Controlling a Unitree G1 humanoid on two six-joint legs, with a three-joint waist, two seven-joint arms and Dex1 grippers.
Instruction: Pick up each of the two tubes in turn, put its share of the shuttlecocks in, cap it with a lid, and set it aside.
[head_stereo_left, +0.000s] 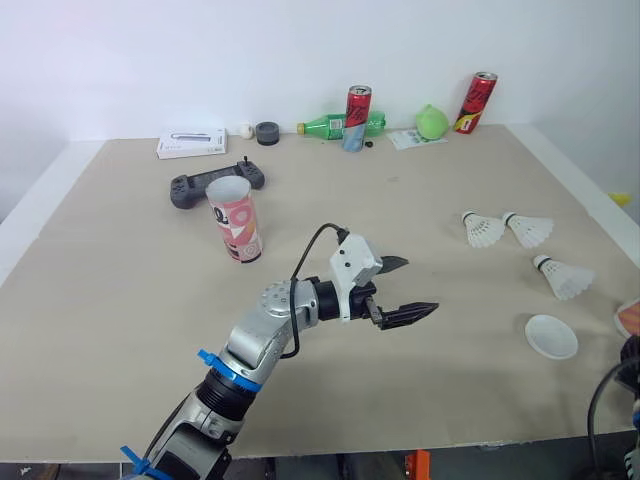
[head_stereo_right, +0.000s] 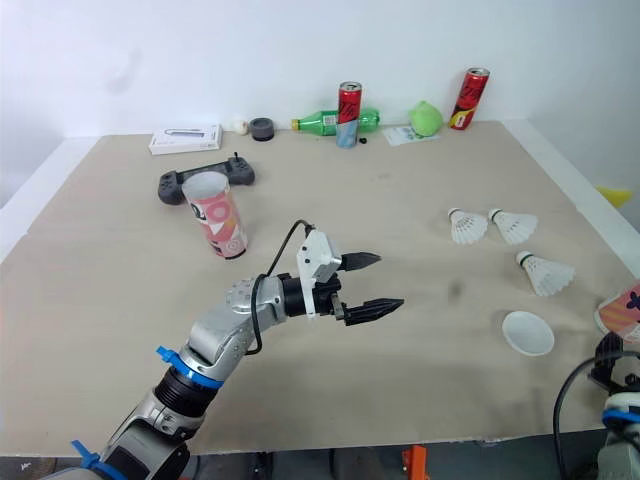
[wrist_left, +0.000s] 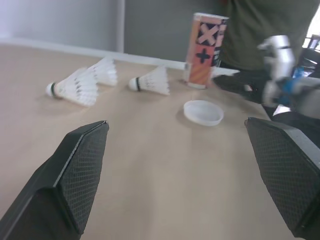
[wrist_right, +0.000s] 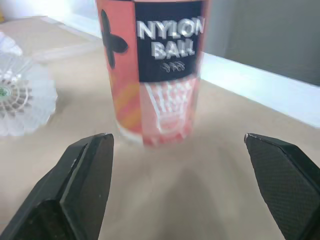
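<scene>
**Both tubes upright on the table, both grippers open and empty**

One tube (head_stereo_left: 235, 218), pink and white with its mouth open, stands upright on the left half of the table (head_stereo_left: 120, 300), just nearer than a dark game controller (head_stereo_left: 217, 184). The second tube (head_stereo_right: 622, 308) stands at the right near edge; in the right wrist view it is upright and printed "NYLON BALL".

Three shuttlecocks lie on their sides on the right. Two of them (head_stereo_left: 483, 229) (head_stereo_left: 529, 229) lie just beside each other, and the third (head_stereo_left: 563, 277) lies nearer and further right. A white lid (head_stereo_left: 551, 336) lies flat nearer still, between the third shuttlecock and the near edge, close to the second tube.

The left gripper (head_stereo_left: 421, 285) hangs over the middle of the table with its fingers spread, holding nothing, well apart from the first tube and pointing right toward the shuttlecocks. The right gripper (wrist_right: 177, 137) is also spread wide and empty, facing the second tube without touching it.

Along the far edge lie:
- a white box (head_stereo_left: 191, 143)
- a small white ball (head_stereo_left: 245, 130)
- a dark roll (head_stereo_left: 267, 132)
- a green bottle (head_stereo_left: 340, 125) on its side
- a red can (head_stereo_left: 357, 117)
- a green object (head_stereo_left: 432, 121)
- another red can (head_stereo_left: 477, 102), upright

A person in dark green clothing (wrist_left: 260, 30) shows in the left wrist view behind the second tube.
</scene>
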